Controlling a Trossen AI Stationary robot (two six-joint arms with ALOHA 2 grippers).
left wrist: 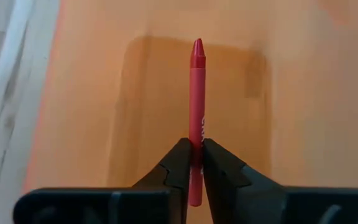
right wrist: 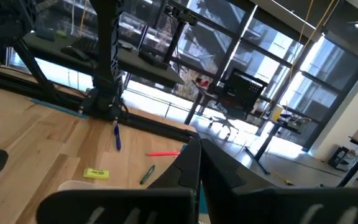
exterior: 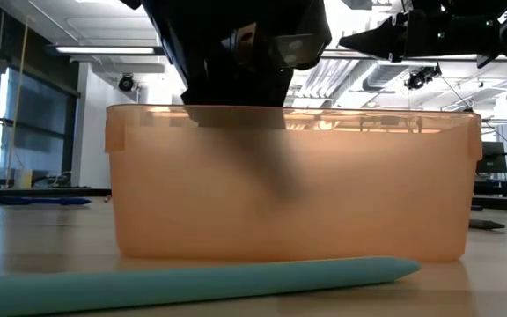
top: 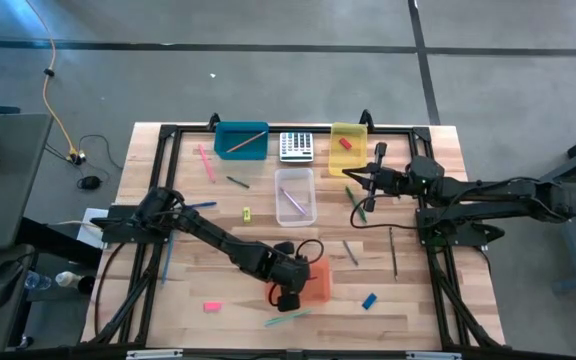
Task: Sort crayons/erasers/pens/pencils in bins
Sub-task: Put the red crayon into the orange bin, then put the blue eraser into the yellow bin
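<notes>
Crayon sorting: left gripper (left wrist: 196, 163) pinches a short red wax crayon (left wrist: 196, 106) low over the shallow orange plastic bin (left wrist: 303, 93), seemingly for release; right gripper (right wrist: 199, 163) waits, closed and empty.

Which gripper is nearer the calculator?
Right. The right gripper hangs just beside the calculator, near the yellow bin; the left gripper is over the orange bin.
</notes>
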